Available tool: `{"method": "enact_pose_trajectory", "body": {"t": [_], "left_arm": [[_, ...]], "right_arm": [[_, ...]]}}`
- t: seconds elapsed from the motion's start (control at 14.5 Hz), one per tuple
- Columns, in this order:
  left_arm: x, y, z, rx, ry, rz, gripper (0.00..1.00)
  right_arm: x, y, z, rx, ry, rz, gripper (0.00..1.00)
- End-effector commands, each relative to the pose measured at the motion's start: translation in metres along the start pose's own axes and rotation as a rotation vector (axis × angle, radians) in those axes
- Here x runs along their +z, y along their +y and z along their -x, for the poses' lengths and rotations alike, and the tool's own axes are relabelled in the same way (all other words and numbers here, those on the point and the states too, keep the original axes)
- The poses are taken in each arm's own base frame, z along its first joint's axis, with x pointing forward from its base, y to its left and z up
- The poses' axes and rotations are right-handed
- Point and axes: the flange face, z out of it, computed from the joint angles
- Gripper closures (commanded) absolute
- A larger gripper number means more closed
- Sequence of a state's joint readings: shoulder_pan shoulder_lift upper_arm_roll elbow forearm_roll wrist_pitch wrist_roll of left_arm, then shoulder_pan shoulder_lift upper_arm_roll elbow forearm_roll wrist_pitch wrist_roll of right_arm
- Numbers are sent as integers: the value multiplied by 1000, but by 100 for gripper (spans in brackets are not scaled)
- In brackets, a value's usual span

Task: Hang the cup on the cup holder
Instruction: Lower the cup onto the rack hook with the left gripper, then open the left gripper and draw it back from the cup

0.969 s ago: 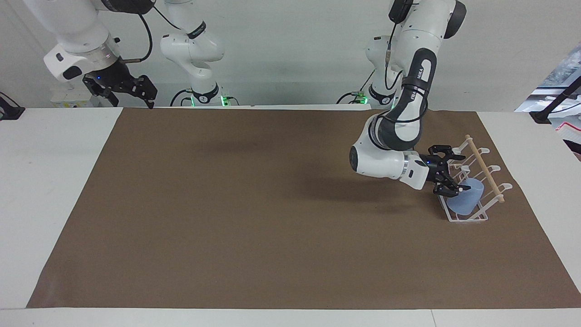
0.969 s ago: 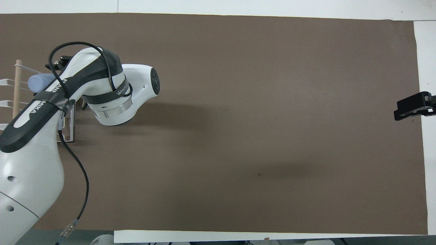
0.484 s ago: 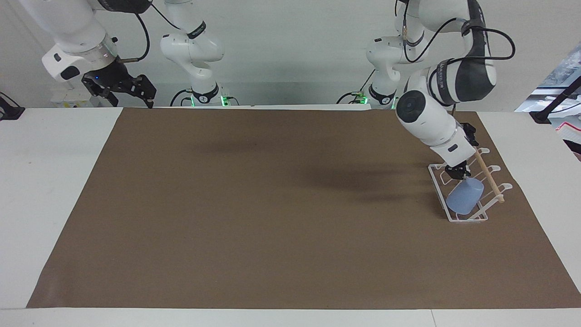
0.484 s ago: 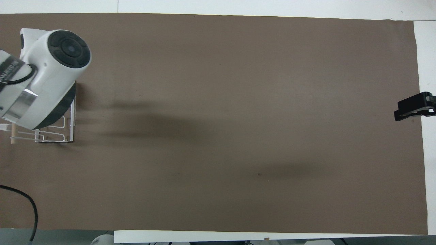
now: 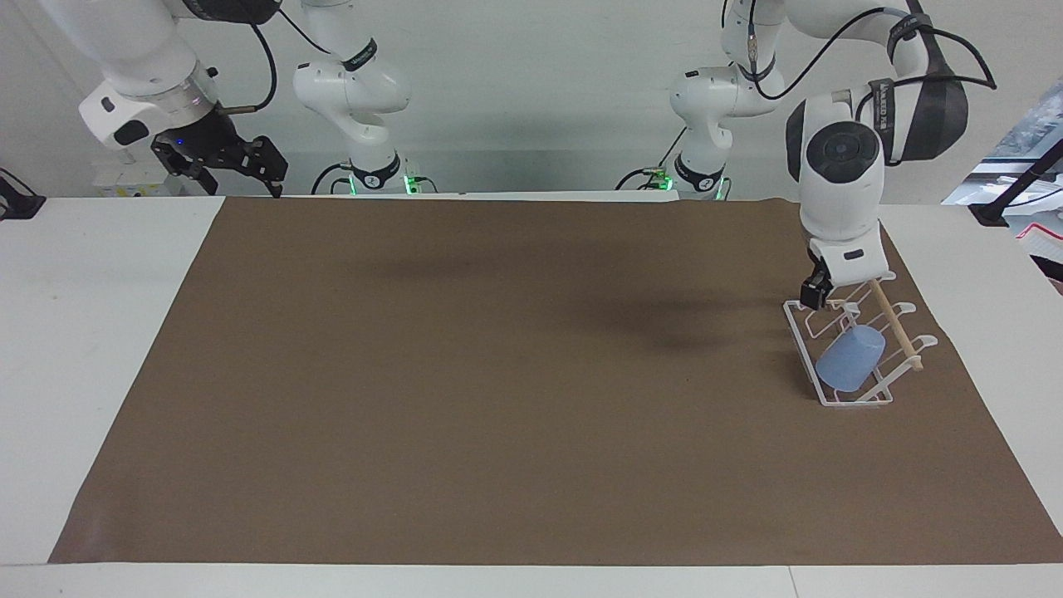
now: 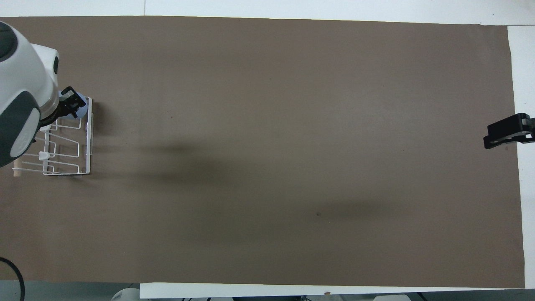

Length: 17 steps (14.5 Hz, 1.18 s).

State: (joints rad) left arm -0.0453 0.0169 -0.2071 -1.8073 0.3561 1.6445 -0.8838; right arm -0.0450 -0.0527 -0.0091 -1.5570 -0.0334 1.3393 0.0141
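Facing view: cup (image 5: 849, 359) sits tilted on a prong of the cup holder (image 5: 802, 340), wide mouth down toward the base frame, narrow end up toward the wooden dowel (image 5: 893, 323), probably so the prong carries it alone. Hangs at the holder's end farther from the robots, near the left arm's end of the tabletop (image 5: 100, 332). Left tool (image 5: 815, 295) raised clear above the cup, released and empty. Right tool (image 5: 241, 162) up over the middle of the tabletop's edge at the right arm's end, fingers spread, holding nothing, waiting. Hanging judged done.

Overhead view: only a sliver of cup (image 6: 82, 109) visible under the left tool (image 6: 71, 102); white wire rack (image 6: 85, 142) clear below it. Tip of right tool (image 6: 506, 135) at the mat's edge.

Surface: brown mat (image 5: 498, 374) covering a white tabletop, plain pale wall by the arm bases.
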Motion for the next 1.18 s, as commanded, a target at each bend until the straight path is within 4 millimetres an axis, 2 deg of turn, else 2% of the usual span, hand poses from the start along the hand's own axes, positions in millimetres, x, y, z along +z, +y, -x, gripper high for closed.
{"method": "enact_pose_trajectory", "body": {"t": [0.0, 0.21, 0.35, 0.48, 0.55, 0.69, 0.76, 0.9, 1.11], "left_arm": [[-7, -25, 15, 215, -93, 67, 0], [-20, -41, 15, 402, -165, 186, 0], [-31, -53, 5, 548, -184, 255, 0], [-40, -70, -11, 625, -188, 322, 0], [-45, -73, -14, 660, -170, 344, 0], [-56, -69, -27, 659, -158, 373, 0], [-74, -60, -25, 681, -137, 375, 0], [-78, -59, -30, 683, -146, 365, 0], [-81, -55, -27, 693, -142, 367, 0]], "right_arm": [[-3, 3, 3, -15, 7, 17, 0], [-3, 2, 3, -18, 9, 17, 0], [-3, 2, 3, -18, 9, 17, 0], [-3, 2, 3, -20, 9, 15, 0], [-3, 2, 3, -20, 9, 15, 0], [-3, 2, 3, -20, 9, 15, 0], [-3, 2, 3, -20, 9, 15, 0], [-3, 2, 3, -20, 9, 15, 0], [-3, 2, 3, -19, 9, 14, 0]]}}
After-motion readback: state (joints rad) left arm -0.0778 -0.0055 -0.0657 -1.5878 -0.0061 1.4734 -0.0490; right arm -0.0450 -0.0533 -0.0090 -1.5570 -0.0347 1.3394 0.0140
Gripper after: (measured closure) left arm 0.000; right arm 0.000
